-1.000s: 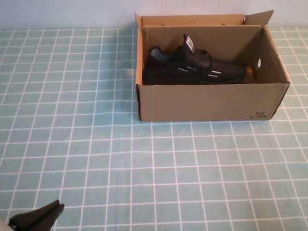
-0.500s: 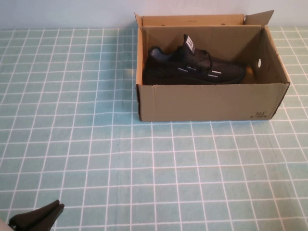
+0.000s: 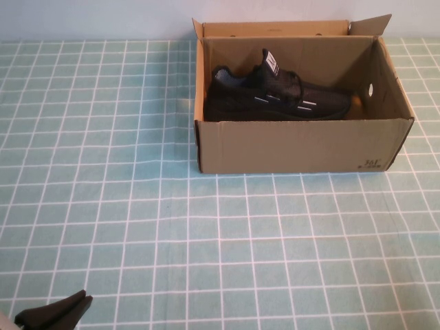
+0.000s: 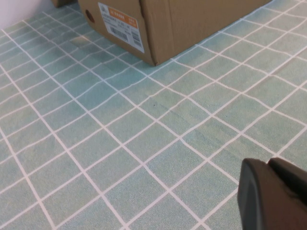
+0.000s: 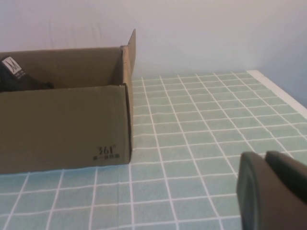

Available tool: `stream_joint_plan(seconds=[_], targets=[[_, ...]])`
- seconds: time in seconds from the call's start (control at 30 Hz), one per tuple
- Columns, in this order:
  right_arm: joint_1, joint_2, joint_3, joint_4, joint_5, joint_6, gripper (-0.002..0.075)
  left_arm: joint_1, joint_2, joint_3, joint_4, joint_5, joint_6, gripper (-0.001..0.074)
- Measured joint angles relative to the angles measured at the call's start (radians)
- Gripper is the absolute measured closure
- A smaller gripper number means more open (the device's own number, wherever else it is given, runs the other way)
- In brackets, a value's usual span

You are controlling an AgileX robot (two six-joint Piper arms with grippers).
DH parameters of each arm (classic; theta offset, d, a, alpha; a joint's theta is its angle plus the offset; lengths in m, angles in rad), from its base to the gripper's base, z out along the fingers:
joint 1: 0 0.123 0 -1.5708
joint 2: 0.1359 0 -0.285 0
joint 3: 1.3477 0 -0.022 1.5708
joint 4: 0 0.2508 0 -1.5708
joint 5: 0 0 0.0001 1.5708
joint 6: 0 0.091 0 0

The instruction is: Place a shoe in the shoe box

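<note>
Looking down from the high camera: shoe [image 3: 275,95] lying inside the open shoe box [image 3: 295,146] at the far side of the checked tablecloth [image 3: 206,234], toe toward the right; left gripper [image 3: 81,300] parked at the near left edge, pinched closed, holding nothing. Over to the left wrist: closed fingers [image 4: 273,196] low over cloth, box corner with label [image 4: 122,26] well beyond. Right wrist now: right gripper [image 5: 266,158] clamped together, empty, box just ahead, shoe tongue peeking over the rim.
</note>
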Motion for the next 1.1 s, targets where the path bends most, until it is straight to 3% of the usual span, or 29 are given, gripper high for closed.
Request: stream_joint_plan(seconds=[0.3,0.5,1.1], targets=[[0.000,0.000,0.000,0.238,0.151,-0.273,0.0726,0.000,0.000,0.000,0.000,0.003,0.000,0.0738],[0.000,0.000,0.000,0.241,0.267,-0.284,0.0726,0.000,0.000,0.000,0.000,0.004,0.000,0.0738],[0.001,0.000,0.000,0.241,0.276,-0.285,0.0726,0.000,0.000,0.000,0.000,0.004,0.000,0.0738]])
